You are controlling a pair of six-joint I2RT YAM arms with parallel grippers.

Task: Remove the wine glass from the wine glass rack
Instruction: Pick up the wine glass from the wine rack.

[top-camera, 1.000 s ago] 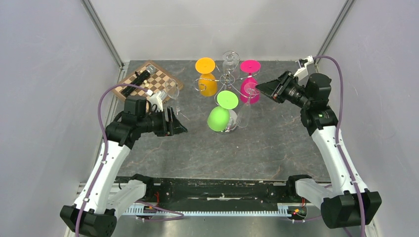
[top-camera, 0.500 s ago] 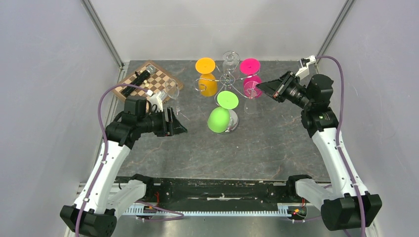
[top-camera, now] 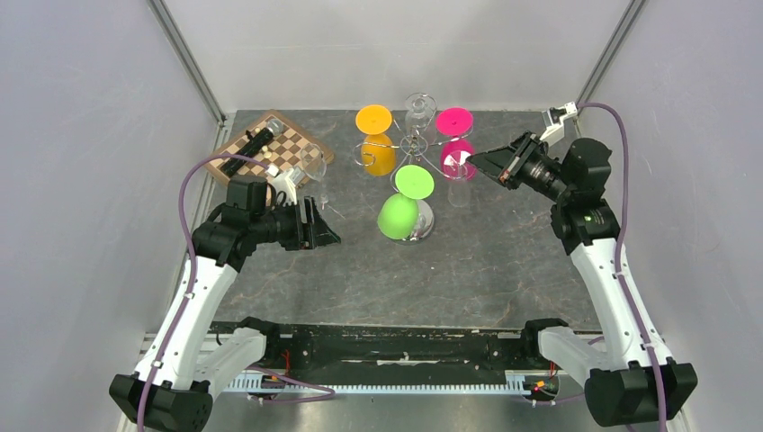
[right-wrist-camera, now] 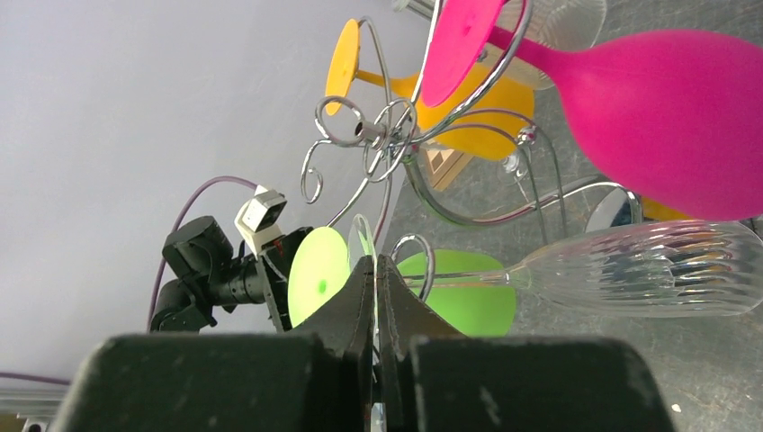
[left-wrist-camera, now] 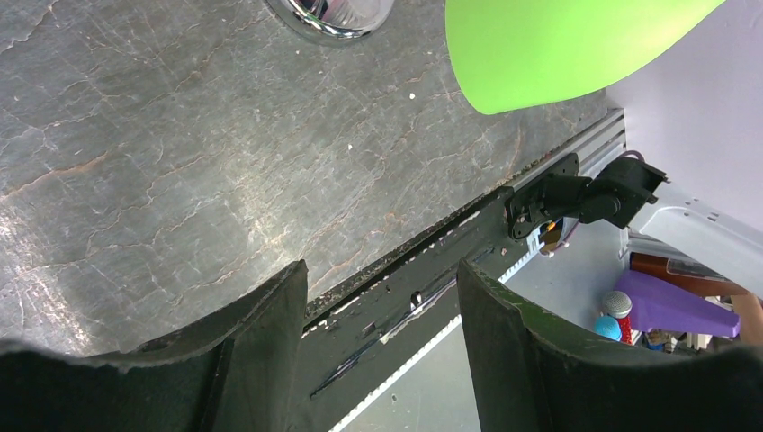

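The chrome wine glass rack (top-camera: 411,144) stands mid-table, its scroll arms (right-wrist-camera: 373,135) close ahead in the right wrist view. Orange (top-camera: 378,153), pink (top-camera: 455,160) and green (top-camera: 398,216) glasses hang from it upside down. A clear ribbed wine glass (right-wrist-camera: 639,270) lies across the right wrist view, its thin stem running past a chrome loop. My right gripper (right-wrist-camera: 375,263) is shut on that glass's thin clear foot (right-wrist-camera: 363,236). From above, the right gripper (top-camera: 474,160) sits beside the pink glass, with the clear glass (top-camera: 457,187) hanging below it. My left gripper (top-camera: 328,229) stands open and empty (left-wrist-camera: 382,297), left of the green glass.
A chessboard (top-camera: 274,148) with a black object on it lies at the back left. A clear glass (top-camera: 315,171) stands beside it. Another clear glass (top-camera: 418,108) hangs at the rack's far side. The rack's round base (left-wrist-camera: 333,13) shows in the left wrist view. Grey walls close in.
My right gripper has shut on the clear glass's foot. The clear glass has shifted right and back. The left arm has not moved.
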